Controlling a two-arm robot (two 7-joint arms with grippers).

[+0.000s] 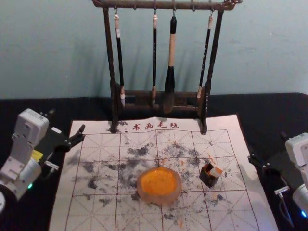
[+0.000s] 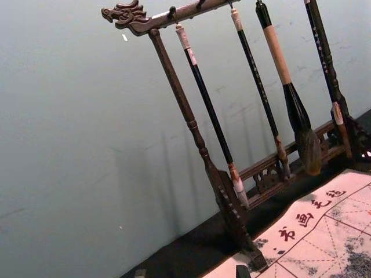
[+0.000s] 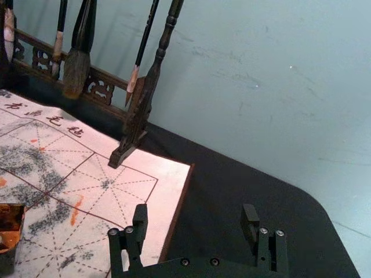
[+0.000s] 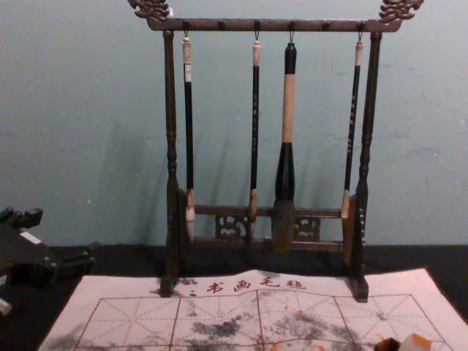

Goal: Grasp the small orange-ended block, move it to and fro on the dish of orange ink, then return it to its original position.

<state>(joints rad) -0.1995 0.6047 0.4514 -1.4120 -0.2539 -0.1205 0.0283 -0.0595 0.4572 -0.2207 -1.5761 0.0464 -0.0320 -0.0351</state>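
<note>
Small pale block with an orange end (image 1: 215,171): in the mouth of a small dark, square-sided, orange-smeared holder (image 1: 209,180), end poking up and tipped toward the mat's right side. Not gripped. Just beside it, left of the holder, a round, pale, shallow dish (image 1: 159,198) with bright orange ink (image 1: 159,181) in it. Both on a white mat with a dark red grid (image 1: 98,211), in front of a dark wooden brush rack (image 1: 112,62).

Right gripper (image 3: 195,214) at the mat's right edge, short of the holder; jaws spread wide, nothing between. Left gripper (image 1: 67,120) parked by the mat's upper left corner; jaws spread too, likewise with nothing between.

Step in hand, by judgement: approach to the block, probably with the right arm. Dipping yet to do.

Handling guess: light, fairly firm, perhaps a little spongy at the inked end; likely slick where wet. Best hold: opposite sides of the exposed pale part, clear of the orange, with a light pinch. Lift straight out to avoid dragging the holder along. Over the ink, low pressure and short strokes; too hard a push, likely a skidding dish or slopped ink. Same angle for the return.
</note>
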